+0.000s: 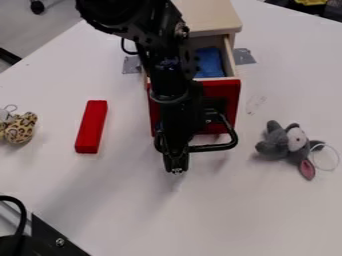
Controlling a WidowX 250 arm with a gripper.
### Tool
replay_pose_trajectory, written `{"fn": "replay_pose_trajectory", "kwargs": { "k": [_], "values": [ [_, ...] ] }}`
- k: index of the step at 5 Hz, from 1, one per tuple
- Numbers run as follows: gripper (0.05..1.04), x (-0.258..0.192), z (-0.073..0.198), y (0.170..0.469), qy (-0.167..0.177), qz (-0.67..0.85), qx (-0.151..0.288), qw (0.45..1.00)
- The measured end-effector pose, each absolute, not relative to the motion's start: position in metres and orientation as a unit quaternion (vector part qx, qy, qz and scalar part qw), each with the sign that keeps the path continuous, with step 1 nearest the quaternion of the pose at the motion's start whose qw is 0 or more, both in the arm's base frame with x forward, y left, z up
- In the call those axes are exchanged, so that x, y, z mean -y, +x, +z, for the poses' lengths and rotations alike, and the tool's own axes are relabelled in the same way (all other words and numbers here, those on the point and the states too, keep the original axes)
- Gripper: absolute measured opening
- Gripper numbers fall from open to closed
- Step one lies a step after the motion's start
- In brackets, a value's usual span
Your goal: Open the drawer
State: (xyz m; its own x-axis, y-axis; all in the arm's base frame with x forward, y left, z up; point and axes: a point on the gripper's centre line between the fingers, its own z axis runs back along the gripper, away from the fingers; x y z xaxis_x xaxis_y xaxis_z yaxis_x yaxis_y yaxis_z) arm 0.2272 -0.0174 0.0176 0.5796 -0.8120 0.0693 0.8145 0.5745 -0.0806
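Observation:
The drawer (226, 102) has a red front and stands partly pulled out of a light wooden cabinet (207, 17); a blue cloth (210, 63) lies inside it. A black handle (215, 147) sticks out from the drawer front. My gripper (176, 169) hangs down in front of the drawer, pointing almost straight down, at the left part of the handle. The arm covers the left half of the drawer front and the handle's left end, so how the gripper meets the handle is hidden.
A red block (91, 126) lies left of the drawer. A grey plush toy (286, 143) with a ring is at the right, and a spotted plush toy (19, 128) at the left edge. Black metal equipment (47, 235) occupies the lower left corner of the white table (267, 215).

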Motion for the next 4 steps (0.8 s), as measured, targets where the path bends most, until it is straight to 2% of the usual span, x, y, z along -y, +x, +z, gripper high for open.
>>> {"fn": "replay_pose_trajectory", "kwargs": {
  "k": [1,2,3,4],
  "values": [
    [0.700,0.020,0.022,0.235,-0.052,-0.453,0.024,0.889],
    [0.969,0.022,0.027,0.240,-0.057,-0.447,0.029,0.892],
    [1.000,0.026,0.040,0.246,-0.067,-0.439,0.042,0.895],
    [1.000,0.030,0.076,0.251,-0.075,-0.432,0.057,0.897]
  ]
}}
